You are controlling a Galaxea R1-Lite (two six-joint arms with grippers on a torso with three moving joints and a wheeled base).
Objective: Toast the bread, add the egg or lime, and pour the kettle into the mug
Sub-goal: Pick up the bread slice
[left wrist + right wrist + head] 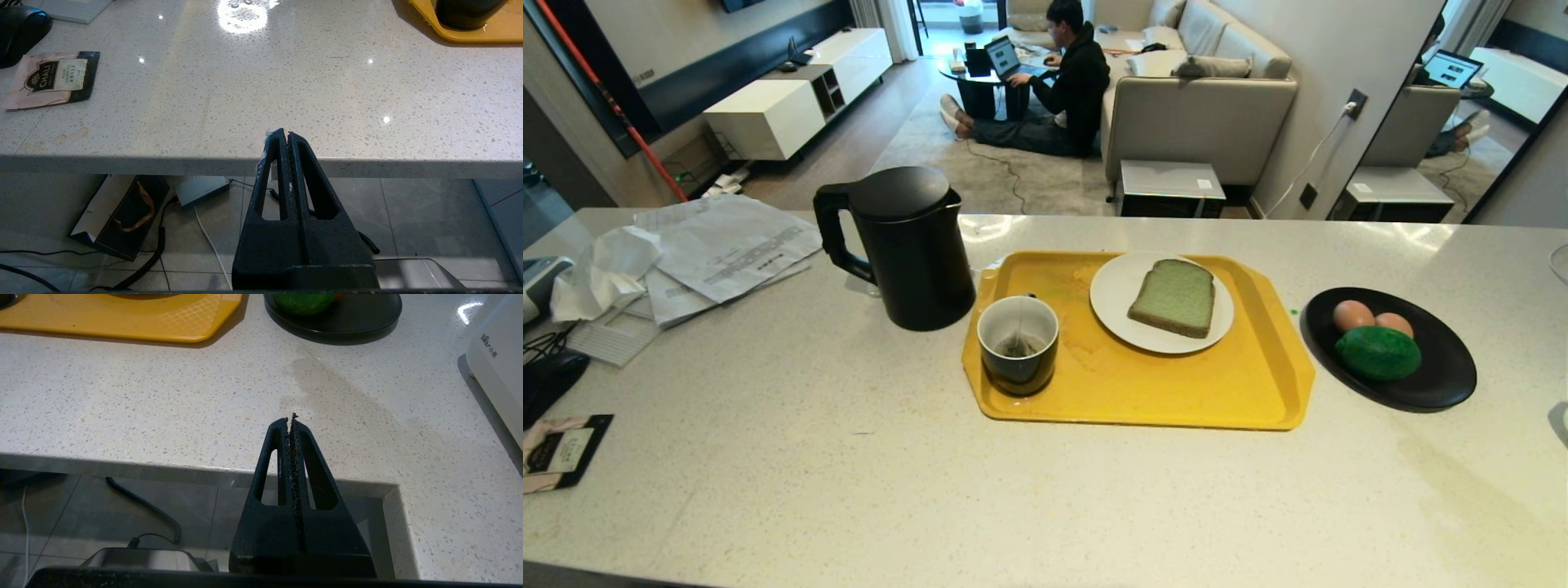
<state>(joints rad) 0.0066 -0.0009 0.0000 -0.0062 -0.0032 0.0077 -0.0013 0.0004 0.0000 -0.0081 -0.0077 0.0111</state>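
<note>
A speckled pale counter [849, 457] carries everything; toward its far edge, left of the middle, stands the kettle [907, 245], upright with its lid on and its loop handle turned to the counter's left end, just beside the left rim of a yellow tray [1176, 392]; in the tray's near left corner sits the mug [1018, 343], upright, with a tea bag lying in its white inside and a string running up to the rim; on the tray's far half a white plate [1115, 290] holds the bread [1174, 298], lying flat; right of the tray, apart from it, a black plate [1441, 367] bears the lime [1378, 352] on its near side, with two eggs [1372, 317] paired just behind it and touching or nearly touching it; which of these is the egg of the task cannot be told; at the counter's left end lie loose papers [727, 249], crumpled tissue [600, 273] and, by the near left edge, a tea sachet [560, 451]; a white appliance [496, 363] stands at the counter's right end; beyond the counter a person [1066, 86] sits on the floor at a laptop beside a sofa [1201, 106]; the left gripper [284, 134] hangs at the counter's near edge, its fingers pressed together on nothing; the right gripper [291, 418] sits over the near edge further right, fingers likewise pressed together and empty
</note>
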